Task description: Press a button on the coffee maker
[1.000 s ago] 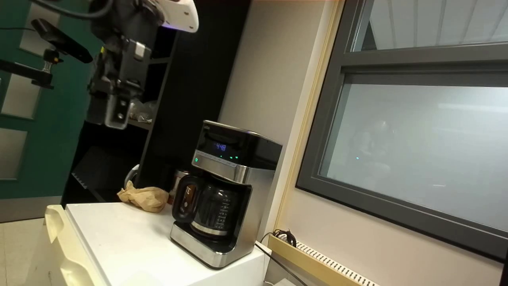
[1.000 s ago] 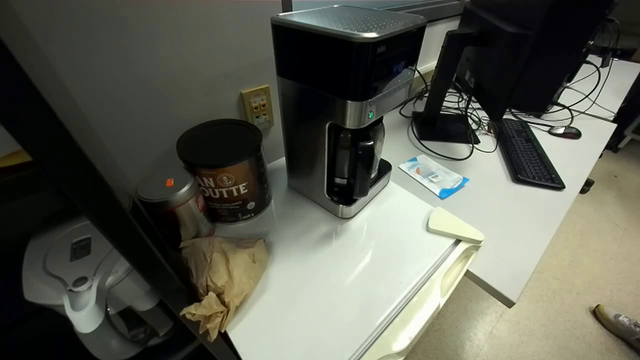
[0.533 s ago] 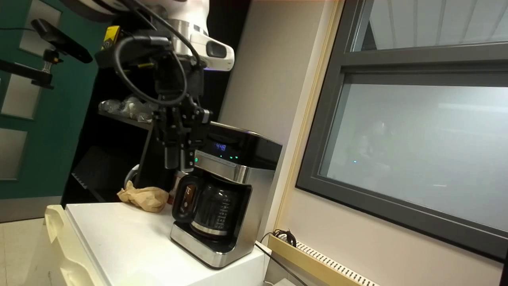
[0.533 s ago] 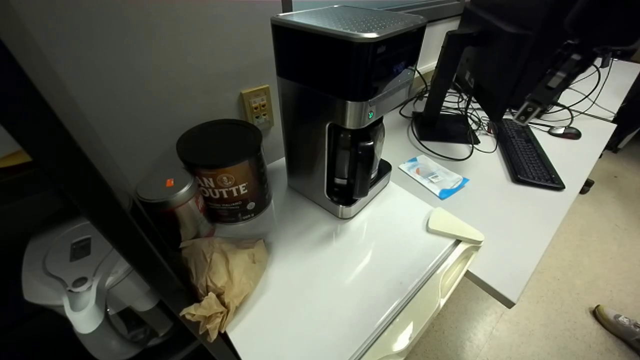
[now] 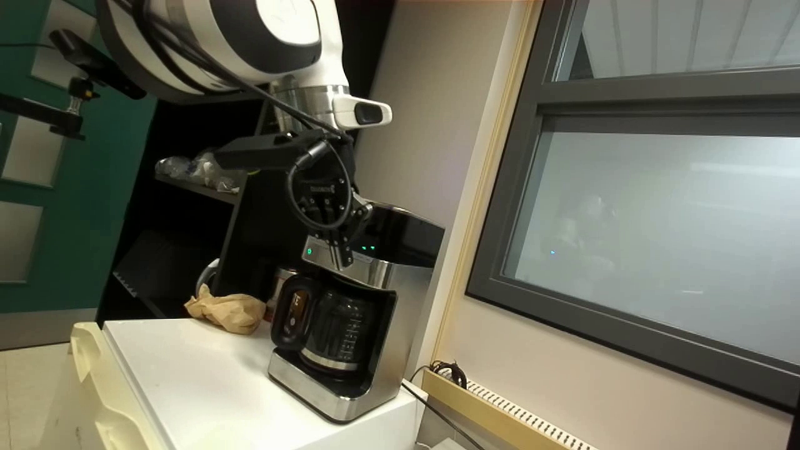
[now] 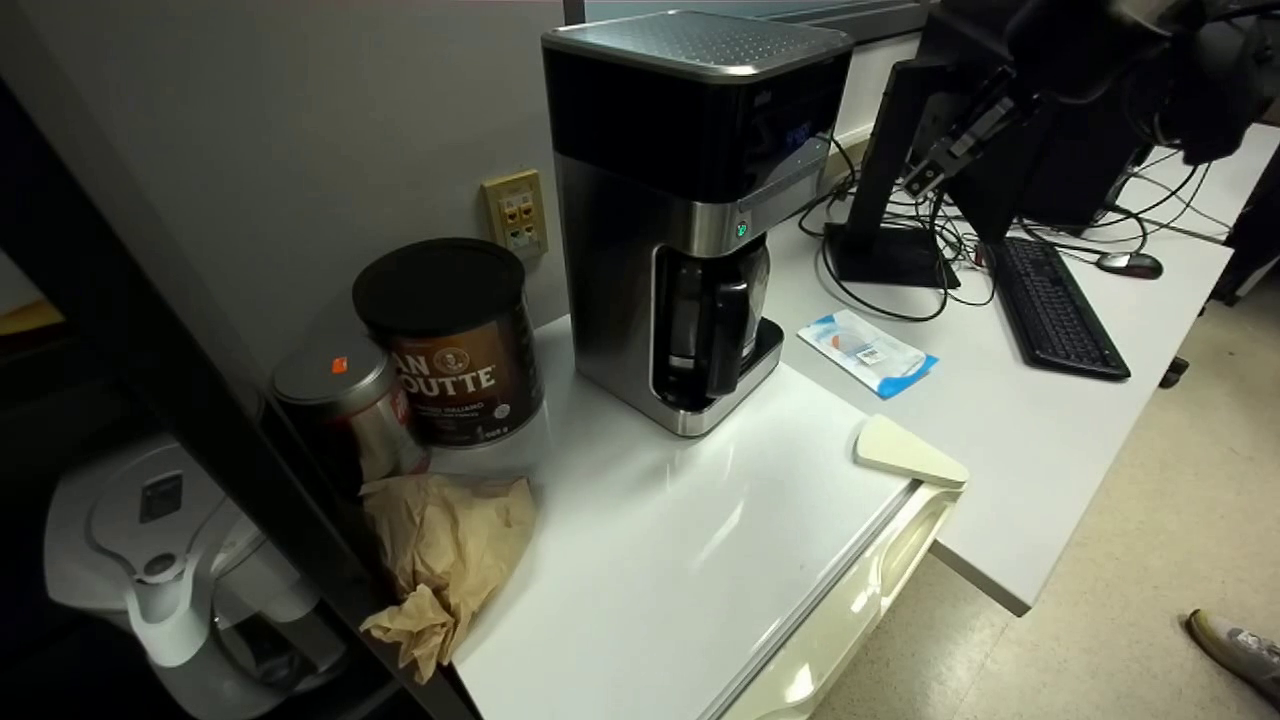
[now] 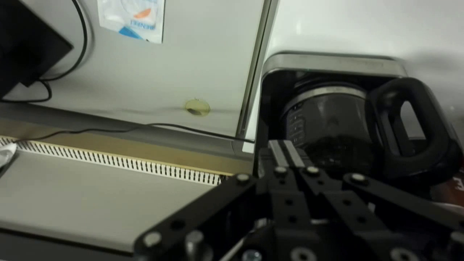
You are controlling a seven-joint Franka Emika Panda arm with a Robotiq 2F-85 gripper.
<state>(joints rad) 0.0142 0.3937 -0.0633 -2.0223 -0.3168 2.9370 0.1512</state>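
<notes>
One boxy black-and-silver coffee maker [image 6: 640,235], blue digits [image 6: 798,134] and green lights [image 5: 369,248] glowing, one dark glass carafe [image 5: 340,322] inside, stands near the black metal pincer [image 7: 283,146], whose two fingers [image 7: 295,157] are clenched together, apart from the machine. Past it, well away from the pincer, are two cylindrical cans [image 6: 450,385] and one crumpled brown paper bag [image 6: 455,545].

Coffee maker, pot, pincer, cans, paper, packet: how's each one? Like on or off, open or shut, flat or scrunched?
Coffee maker: powered, green light glowing; brewing or not, can't tell.
Pot: upright inside the coffee maker; full or empty, can't tell.
Pincer: shut, nothing seen in it.
Big brown can: upright, black lid on.
Smaller can: upright, grey lid on.
Brown paper: crumpled.
Blue-and-white packet: lying flat; opened or sealed, can't tell.
</notes>
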